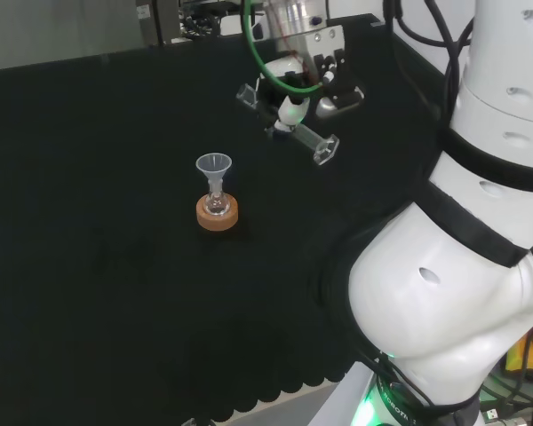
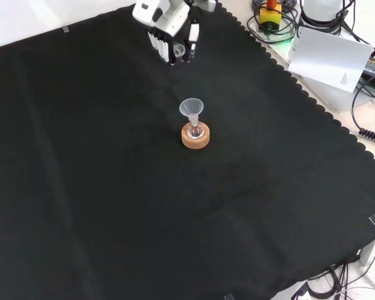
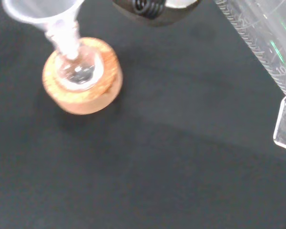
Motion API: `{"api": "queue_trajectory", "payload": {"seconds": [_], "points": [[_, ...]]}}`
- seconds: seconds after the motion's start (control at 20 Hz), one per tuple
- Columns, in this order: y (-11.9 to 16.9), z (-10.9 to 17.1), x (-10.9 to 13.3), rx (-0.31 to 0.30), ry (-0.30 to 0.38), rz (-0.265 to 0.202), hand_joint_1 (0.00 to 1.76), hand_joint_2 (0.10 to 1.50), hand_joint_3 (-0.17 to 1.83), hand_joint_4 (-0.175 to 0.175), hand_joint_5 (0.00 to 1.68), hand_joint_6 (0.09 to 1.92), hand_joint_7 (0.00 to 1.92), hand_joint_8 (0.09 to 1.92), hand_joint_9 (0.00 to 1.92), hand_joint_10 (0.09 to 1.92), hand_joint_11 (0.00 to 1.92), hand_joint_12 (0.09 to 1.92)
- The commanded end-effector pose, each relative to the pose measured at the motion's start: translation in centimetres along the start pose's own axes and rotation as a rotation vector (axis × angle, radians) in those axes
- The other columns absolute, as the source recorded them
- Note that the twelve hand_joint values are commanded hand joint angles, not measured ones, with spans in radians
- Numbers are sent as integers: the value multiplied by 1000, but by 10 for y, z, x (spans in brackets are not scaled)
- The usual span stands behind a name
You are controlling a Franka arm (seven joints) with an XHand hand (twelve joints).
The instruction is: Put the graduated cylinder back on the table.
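My hand [image 1: 295, 99] hangs above the cloth with its fingers curled round a clear graduated cylinder [image 1: 309, 136]. The cylinder lies tilted in the grasp, its foot at the lower right in the head view and its mouth at the upper left. In the front view the hand [image 2: 169, 28] sits near the top, beyond the cork ring. Close up, the wrist view shows the cylinder's marked tube [image 3: 264, 36] and its foot above bare cloth.
A small flask with a clear funnel [image 1: 214, 167] in its neck stands on a cork ring [image 1: 217, 213] mid-cloth, also seen as the cork ring [image 2: 195, 135] in the front view and the cork ring [image 3: 82, 76] in the wrist view. The arm's white links [image 1: 462, 248] stand at the head view's right.
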State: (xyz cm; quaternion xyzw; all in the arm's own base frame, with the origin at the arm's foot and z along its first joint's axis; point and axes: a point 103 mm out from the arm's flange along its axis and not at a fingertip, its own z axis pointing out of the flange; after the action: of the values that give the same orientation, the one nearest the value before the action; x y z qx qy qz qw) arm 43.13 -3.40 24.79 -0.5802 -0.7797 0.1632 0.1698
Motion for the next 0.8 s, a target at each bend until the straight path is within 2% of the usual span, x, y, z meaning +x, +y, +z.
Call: {"api": "queue_trajectory", "payload": {"seconds": [0.05,0.5,0.8], "points": [[14,16,-9,-275,236,-69,1246,1060,15,33,1064,939,1134,739,1412,117,1203,710],[49,31,-25,-428,421,-72,1246,1060,15,32,1064,942,1133,738,1412,116,1202,711],[71,42,-28,-461,509,-76,1246,1061,15,31,1064,944,1131,738,1409,113,1200,710]]}}
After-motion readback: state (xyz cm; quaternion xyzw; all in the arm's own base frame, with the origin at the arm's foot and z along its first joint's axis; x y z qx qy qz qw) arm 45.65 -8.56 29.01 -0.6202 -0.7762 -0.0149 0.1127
